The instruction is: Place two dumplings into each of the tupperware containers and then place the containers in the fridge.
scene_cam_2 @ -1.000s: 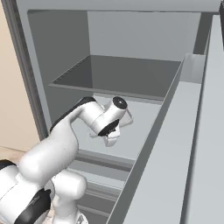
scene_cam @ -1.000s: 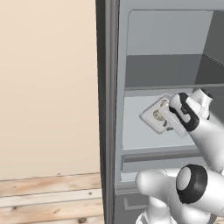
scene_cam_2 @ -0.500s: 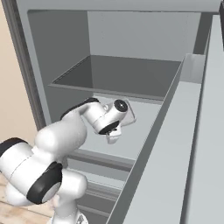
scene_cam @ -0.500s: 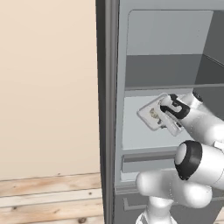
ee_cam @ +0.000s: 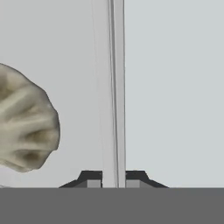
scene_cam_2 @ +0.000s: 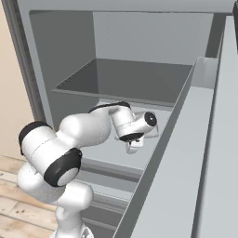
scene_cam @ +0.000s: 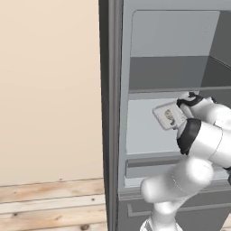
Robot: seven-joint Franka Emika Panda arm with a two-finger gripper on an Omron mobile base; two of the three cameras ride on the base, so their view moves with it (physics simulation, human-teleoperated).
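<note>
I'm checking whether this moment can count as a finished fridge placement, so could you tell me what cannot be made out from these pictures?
- Tub, left base view: its right end is hidden behind the arm; too small to count the dumplings inside.
- Whether the tub rests on the fridge shelf: not clear.
- Claw, hand view: shut on the tub's thin wall; lower parts of the fingers hidden by the grey band at the bottom.
- Dumpling, hand view: cut off by the left edge.
- Second tub: none in view.

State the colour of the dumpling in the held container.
Tan-olive with pale streaks, the dumpling shows best in the hand view.
</note>
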